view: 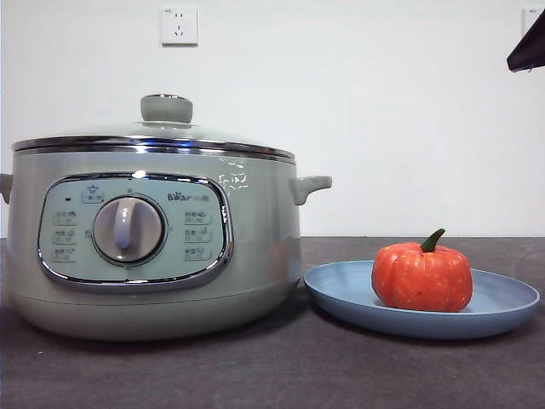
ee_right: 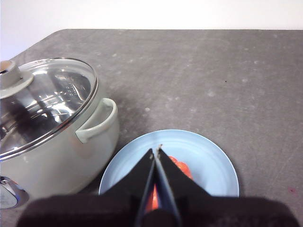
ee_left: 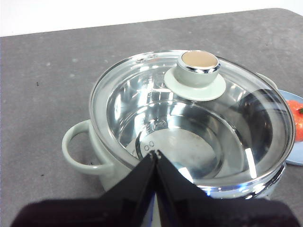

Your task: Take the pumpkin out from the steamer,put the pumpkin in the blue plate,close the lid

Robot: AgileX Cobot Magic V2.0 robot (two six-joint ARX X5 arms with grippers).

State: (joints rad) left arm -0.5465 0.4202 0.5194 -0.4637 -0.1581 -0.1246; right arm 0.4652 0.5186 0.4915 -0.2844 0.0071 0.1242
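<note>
The steamer (view: 153, 247) sits on the dark grey table (view: 281, 375) with its control panel and round dial (view: 128, 228) facing me, and the lid (view: 153, 135) is down on it, chrome rim seated all the way round the pot's rim, the pale green knob (view: 166, 108) standing upright on top. Looking down through the glass from the left wrist view, the shiny inner bowl (ee_left: 189, 142) holds nothing that I can make out. Just beside the steamer, on its handle side, lies the blue plate (view: 502, 311), its near edge almost touching the pot's base. The pumpkin (view: 421, 277) rests upright inside that plate, orange-red, with its dark green stem (view: 433, 240) curling upward. The left gripper (ee_left: 154, 153) is held in front of the lidded steamer, pointing toward it, its fingers (ee_left: 142, 175) pressed together with nothing between them. The right gripper (ee_right: 156, 150) is held up short of the plate, off to the right, its fingers (ee_right: 170, 177) likewise closed tip to tip and gripping nothing. From the front, only one black tip (view: 528, 47) shows at the top corner, well clear of everything on the table. A white wall socket (view: 179, 25) is on the wall behind.
</note>
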